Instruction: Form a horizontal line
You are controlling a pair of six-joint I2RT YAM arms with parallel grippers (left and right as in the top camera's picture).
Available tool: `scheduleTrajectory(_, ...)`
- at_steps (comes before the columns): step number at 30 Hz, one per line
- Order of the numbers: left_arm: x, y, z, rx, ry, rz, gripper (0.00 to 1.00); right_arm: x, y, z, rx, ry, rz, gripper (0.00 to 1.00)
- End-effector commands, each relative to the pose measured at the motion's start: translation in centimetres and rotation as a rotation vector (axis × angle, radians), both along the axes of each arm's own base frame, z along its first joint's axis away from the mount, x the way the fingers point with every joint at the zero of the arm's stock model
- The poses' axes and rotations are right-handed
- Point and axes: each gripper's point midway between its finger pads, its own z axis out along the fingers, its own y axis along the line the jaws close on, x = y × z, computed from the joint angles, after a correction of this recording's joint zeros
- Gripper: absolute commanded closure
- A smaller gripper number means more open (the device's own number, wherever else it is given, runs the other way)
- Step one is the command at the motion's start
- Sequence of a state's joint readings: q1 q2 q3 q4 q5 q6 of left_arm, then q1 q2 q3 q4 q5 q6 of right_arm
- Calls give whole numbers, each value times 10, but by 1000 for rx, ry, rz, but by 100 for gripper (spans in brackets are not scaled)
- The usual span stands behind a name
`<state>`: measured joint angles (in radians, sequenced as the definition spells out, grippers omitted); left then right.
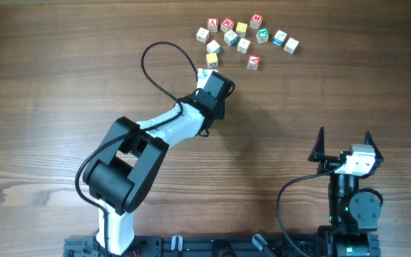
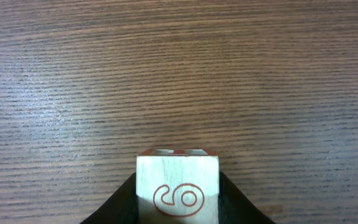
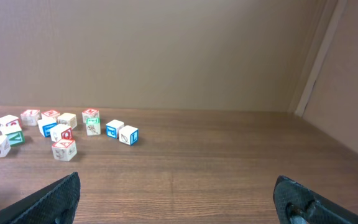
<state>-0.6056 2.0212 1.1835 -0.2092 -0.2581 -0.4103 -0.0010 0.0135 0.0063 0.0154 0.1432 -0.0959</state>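
On the brown wood-grain worktop, the left arm reaches out toward the far edge. The left gripper is clamped on a small pale wooden cube with a red outlined figure. The dark fingers press its two sides, and it is held over bare wood.

Just beyond that gripper, toward the far edge, sits a small yellow wooden cube. It is the nearest loose piece, and the left arm is by far the closer one to it. To its right, a loose cluster of small wooden letter cubes spreads along the far edge, among them a pale cube with a green face. No row is formed yet.

I judge that the held cube should go down on open wood level with the yellow one. The crowded cubes to the right could be knocked if the arm swings that way.

At the near right corner, the right gripper hangs with its jaws wide apart and empty, well away from every cube.
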Motion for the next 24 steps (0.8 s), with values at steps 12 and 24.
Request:
scheduleTrajectory(12,-16,14,-35,31,84,25,33,-1,-4,2,-9,-9,-18,0)
scheduleTrajectory(24,-48,55,138,22,-89,67,0,-1,-3,2,-9,-7,-18,0)
